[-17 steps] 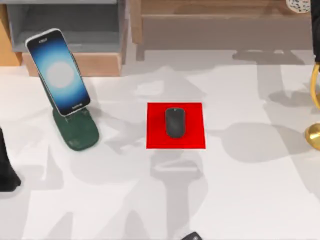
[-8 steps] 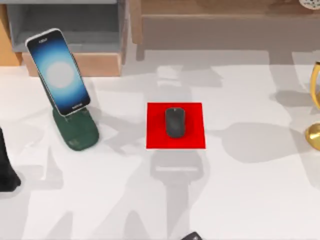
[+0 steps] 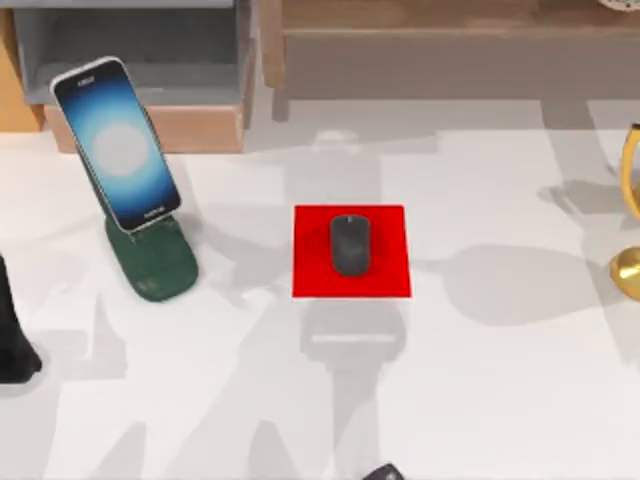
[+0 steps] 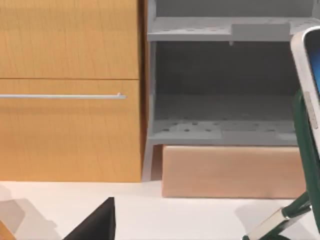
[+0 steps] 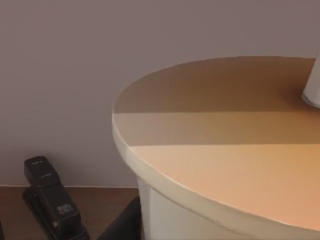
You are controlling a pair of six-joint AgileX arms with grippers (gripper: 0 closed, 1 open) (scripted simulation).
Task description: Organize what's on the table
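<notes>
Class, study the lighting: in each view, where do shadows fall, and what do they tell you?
Top view: soft grey shadows lie across the table, one below the red mat, another toward the gold stand. Left wrist view: the shelf unit's grey recess is shaded. Right wrist view: a straight-edged shadow band crosses the round tan surface.

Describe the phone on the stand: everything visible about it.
The phone is a slim slab with a light silvery frame and rounded corners, its screen lit blue with a pale glowing centre. It leans tilted back on a dark green stand, lower edge resting in the stand's cradle, at the white table's left, before the shelf unit.
</notes>
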